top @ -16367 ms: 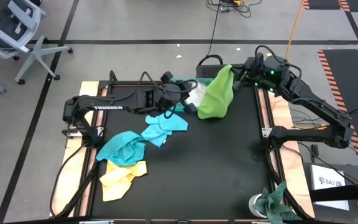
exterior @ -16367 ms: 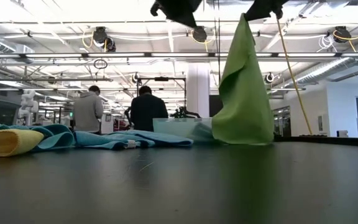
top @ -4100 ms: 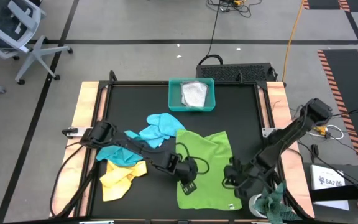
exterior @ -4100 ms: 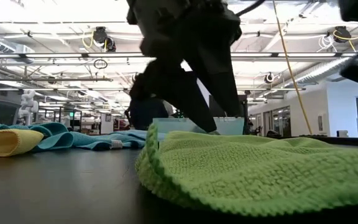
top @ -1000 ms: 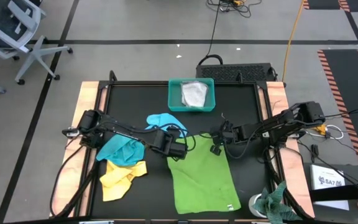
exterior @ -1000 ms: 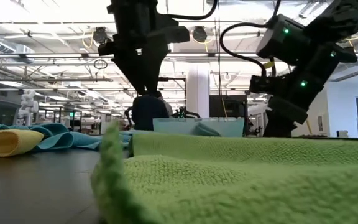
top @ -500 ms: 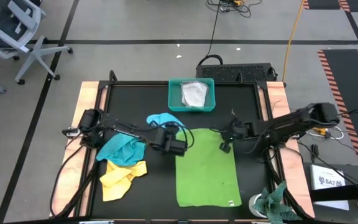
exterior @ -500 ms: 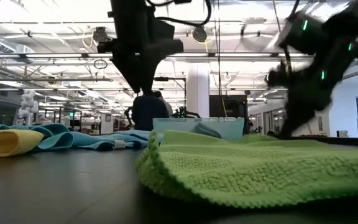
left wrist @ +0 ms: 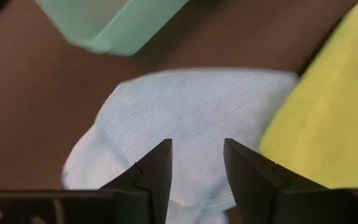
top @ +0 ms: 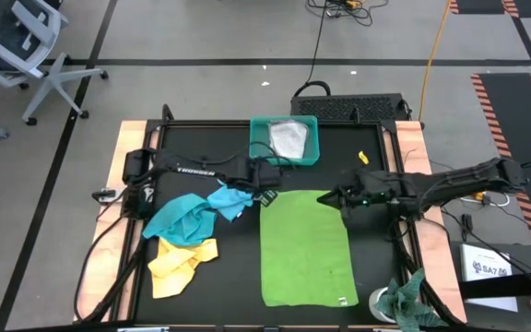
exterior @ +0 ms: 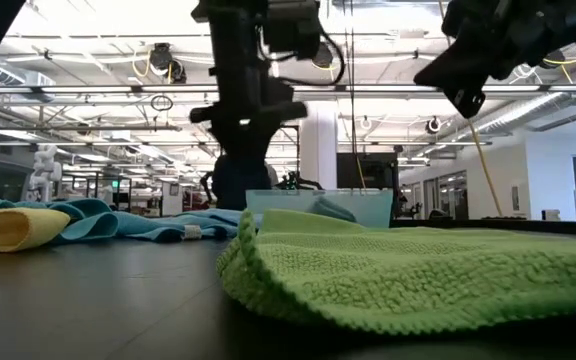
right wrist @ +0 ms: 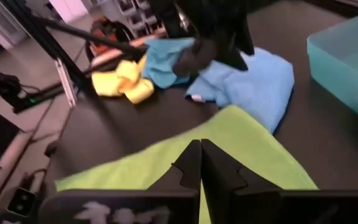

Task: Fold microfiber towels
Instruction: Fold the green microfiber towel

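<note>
Lime towel (top: 306,247) lies flat. My left gripper (top: 264,193) is released, right gripper (top: 328,197) clenched empty — I'd pinch both far corners evenly before folding.

Even overhead light, soft shadows — ceiling strips (exterior: 88,92) glare at twelve o'clock in the low view; left wrist view blurred.
</note>
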Robot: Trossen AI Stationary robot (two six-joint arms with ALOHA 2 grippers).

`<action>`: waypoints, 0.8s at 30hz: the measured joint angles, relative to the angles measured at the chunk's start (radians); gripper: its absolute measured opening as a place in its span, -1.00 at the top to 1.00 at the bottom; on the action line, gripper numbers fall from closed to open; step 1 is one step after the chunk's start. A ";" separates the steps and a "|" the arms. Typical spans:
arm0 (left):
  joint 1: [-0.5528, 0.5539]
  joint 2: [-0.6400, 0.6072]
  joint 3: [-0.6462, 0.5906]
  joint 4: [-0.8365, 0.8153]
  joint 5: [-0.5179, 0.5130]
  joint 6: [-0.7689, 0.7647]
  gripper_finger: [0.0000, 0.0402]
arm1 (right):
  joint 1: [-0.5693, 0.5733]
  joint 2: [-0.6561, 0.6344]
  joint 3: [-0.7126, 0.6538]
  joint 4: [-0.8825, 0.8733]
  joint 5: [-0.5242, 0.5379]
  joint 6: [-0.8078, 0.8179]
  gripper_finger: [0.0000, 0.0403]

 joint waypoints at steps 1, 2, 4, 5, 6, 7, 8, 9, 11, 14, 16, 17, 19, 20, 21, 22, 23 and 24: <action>0.003 0.000 -0.011 -0.001 0.001 0.007 0.27 | 0.000 -0.010 0.000 -0.001 0.001 0.000 1.00; 0.007 0.000 -0.025 0.006 0.005 0.010 0.27 | 0.000 -0.017 0.000 -0.003 0.001 0.000 1.00; 0.009 -0.001 -0.069 0.018 0.022 0.008 0.27 | 0.000 -0.027 0.000 -0.002 0.002 0.000 1.00; 0.009 0.000 -0.096 0.024 0.027 0.005 0.27 | 0.000 -0.029 0.000 -0.002 0.002 0.000 1.00; 0.009 0.001 -0.120 0.033 0.028 -0.003 0.27 | 0.000 -0.029 0.000 0.000 0.003 0.000 1.00; 0.009 0.001 -0.143 0.046 0.028 -0.012 0.27 | 0.000 -0.028 0.000 -0.001 0.003 0.000 1.00; 0.009 0.001 -0.163 0.057 0.028 -0.020 0.27 | 0.000 -0.028 0.000 -0.002 0.003 0.000 1.00; 0.008 0.001 -0.186 0.072 0.028 -0.025 0.27 | 0.000 -0.026 0.000 -0.002 0.006 0.000 1.00; 0.009 0.001 -0.237 0.111 0.029 -0.038 0.27 | 0.000 -0.025 0.001 -0.001 0.034 0.000 1.00; 0.010 -0.003 -0.306 0.172 0.027 -0.058 0.27 | 0.000 -0.025 0.002 -0.001 0.057 0.002 1.00; 0.011 -0.008 -0.343 0.173 0.016 -0.073 0.27 | 0.000 -0.025 0.002 -0.001 0.057 0.018 1.00; 0.014 -0.008 -0.360 0.167 0.009 -0.076 0.27 | 0.000 -0.025 0.002 -0.001 0.057 0.026 1.00; 0.019 -0.010 -0.388 0.130 -0.019 -0.090 0.27 | 0.000 -0.025 0.002 -0.001 0.056 0.032 1.00; 0.019 -0.014 -0.397 0.102 -0.047 -0.092 0.27 | 0.000 -0.025 0.002 -0.003 0.055 0.034 1.00; 0.018 -0.019 -0.400 0.069 -0.075 -0.094 0.27 | 0.000 -0.025 0.002 -0.007 0.055 0.034 1.00; 0.018 -0.019 -0.400 0.033 -0.105 -0.096 0.27 | 0.000 -0.025 0.002 -0.010 0.055 0.034 1.00; 0.019 -0.021 -0.400 0.002 -0.135 -0.097 0.27 | 0.000 -0.025 0.002 -0.013 0.055 0.034 1.00; 0.023 -0.028 -0.403 -0.028 -0.149 -0.097 0.27 | 0.000 -0.025 0.002 -0.018 0.055 0.033 1.00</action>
